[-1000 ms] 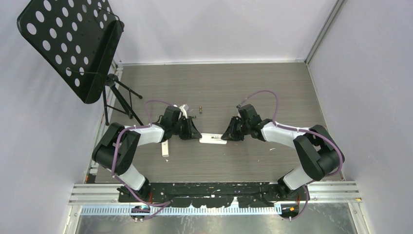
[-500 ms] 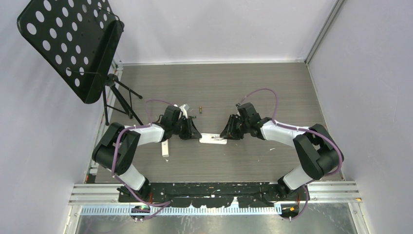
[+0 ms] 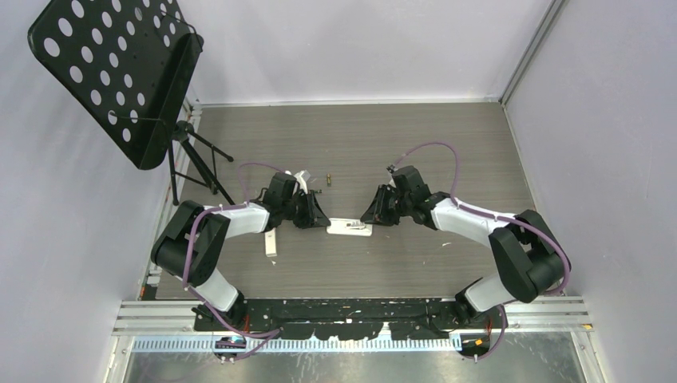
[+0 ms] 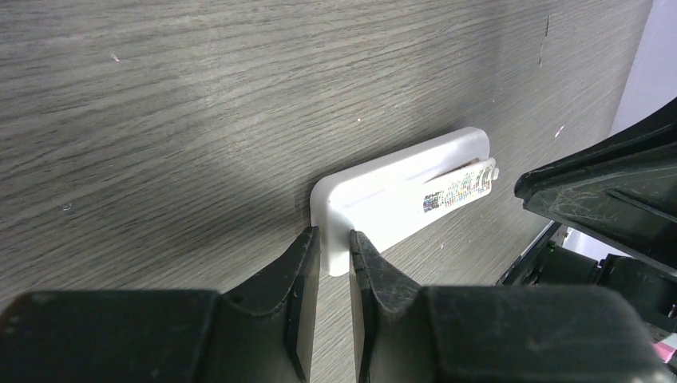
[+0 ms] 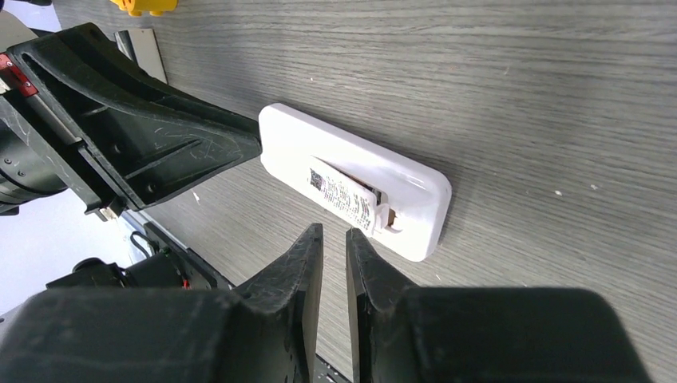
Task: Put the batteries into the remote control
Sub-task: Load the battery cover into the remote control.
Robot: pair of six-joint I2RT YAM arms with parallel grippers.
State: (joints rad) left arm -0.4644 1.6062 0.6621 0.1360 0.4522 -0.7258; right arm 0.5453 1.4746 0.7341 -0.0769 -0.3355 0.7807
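- Remote control [image 5: 407, 183]: white, flat on the grey wood-grain table [image 3: 415, 136], lying between the two grippers with its battery bay facing up.
- Battery [image 5: 343, 195] cover: white with a printed label, lying loosely over the remote's bay. Something brownish shows at its end toward the right gripper. From the right wrist view the cover appears to sit slightly proud of the bay; it is not fully seated.
- Battery: loose on the table, beyond the left gripper and well apart from the remote.
- Left gripper [image 4: 334, 238]: low over the table at one short end of the remote. The fingers are nearly together, with the remote's end between them. The tips are at the remote's end edge.
- Right gripper [image 5: 334, 233]: near the opposite end of the remote, just short of the cover's end. The fingers are almost closed, with a thin gap between them, and grasp nothing.
- White strip [image 3: 271, 243]: flat on the table beside the left arm, apart from the remote.
- Yellow-orange item [image 5: 148, 6]: cut off by the top edge of the right wrist view.
- Perforated black music stand [image 3: 112, 72]: at the far left corner.
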